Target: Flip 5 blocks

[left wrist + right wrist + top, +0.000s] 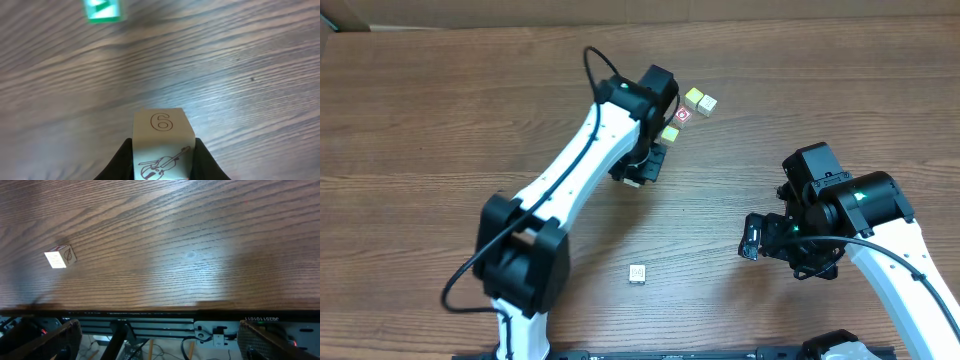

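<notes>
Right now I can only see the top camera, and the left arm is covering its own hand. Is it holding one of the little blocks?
Observer: Yes. The left wrist view shows the left hand pinching a pale block from both sides.
Operator: Cool! What's drawn on it?
Observer: A number 6 on one face and a violin on the face below it.
Operator: Is the other hand holding one too?
Observer: No. In its own camera the right hand is wide open with nothing in it.
</notes>
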### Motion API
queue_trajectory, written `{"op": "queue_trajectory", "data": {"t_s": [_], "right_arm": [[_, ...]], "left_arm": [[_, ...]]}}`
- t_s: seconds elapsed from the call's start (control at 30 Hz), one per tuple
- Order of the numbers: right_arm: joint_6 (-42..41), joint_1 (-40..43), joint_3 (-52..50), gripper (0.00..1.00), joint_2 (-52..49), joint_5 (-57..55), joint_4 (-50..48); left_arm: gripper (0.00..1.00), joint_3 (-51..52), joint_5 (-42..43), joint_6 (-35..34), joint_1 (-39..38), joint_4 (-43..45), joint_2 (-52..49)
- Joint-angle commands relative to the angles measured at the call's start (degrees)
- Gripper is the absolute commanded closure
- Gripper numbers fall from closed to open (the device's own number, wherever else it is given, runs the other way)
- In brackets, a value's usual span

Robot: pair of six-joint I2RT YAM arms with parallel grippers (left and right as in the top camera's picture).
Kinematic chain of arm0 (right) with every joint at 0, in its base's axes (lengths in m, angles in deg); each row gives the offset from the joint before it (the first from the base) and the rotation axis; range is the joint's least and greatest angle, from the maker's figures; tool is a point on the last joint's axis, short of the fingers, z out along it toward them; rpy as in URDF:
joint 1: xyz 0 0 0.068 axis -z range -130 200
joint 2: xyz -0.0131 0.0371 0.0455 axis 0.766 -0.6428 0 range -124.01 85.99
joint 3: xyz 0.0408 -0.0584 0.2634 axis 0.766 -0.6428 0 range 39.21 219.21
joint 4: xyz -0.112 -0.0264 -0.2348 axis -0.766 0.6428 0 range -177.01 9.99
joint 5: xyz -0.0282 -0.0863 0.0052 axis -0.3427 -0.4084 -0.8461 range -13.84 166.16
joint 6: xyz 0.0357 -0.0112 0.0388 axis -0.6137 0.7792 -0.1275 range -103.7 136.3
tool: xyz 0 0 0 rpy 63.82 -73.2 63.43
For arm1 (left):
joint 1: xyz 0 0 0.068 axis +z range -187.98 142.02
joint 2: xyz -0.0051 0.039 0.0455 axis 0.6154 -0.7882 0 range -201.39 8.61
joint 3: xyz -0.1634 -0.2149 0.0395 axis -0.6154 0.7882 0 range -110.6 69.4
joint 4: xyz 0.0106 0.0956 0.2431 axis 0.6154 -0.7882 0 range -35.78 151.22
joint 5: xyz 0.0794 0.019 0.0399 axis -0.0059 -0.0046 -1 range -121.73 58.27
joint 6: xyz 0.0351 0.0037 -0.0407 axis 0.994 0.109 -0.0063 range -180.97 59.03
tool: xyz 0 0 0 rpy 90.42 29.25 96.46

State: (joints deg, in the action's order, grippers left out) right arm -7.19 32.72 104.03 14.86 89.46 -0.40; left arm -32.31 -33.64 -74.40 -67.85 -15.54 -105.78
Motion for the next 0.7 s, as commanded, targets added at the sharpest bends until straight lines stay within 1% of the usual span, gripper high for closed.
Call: {"op": "queue_trajectory", "data": {"t_s": [0.0, 0.17, 0.23, 0.5, 0.67], "right_arm": [[1.07, 0.09, 1.79, 0.00, 0.81, 0.28, -0.11], [1.29, 0.09, 1.79, 0.00, 0.81, 0.28, -0.35], [1.49, 0.09, 1.79, 0.00, 0.79, 0.31, -0.55], [1.49, 0.09, 1.79, 0.00, 0.79, 0.31, -0.83], [1.46, 0.09, 1.79, 0.00, 0.79, 0.31, -0.96]], "left_arm": [[0.90, 2.67, -3.19, -4.68, 0.37, -0.33, 6.45], [0.90, 14.43, -2.47, -7.93, 0.35, 2.27, 15.85], [0.89, 21.79, -1.53, -9.75, 0.15, 4.35, 20.79], [0.90, 46.16, 8.20, -16.72, 0.09, 14.38, 36.39], [0.89, 56.13, 12.92, -19.85, -1.09, 20.17, 40.30]]}}
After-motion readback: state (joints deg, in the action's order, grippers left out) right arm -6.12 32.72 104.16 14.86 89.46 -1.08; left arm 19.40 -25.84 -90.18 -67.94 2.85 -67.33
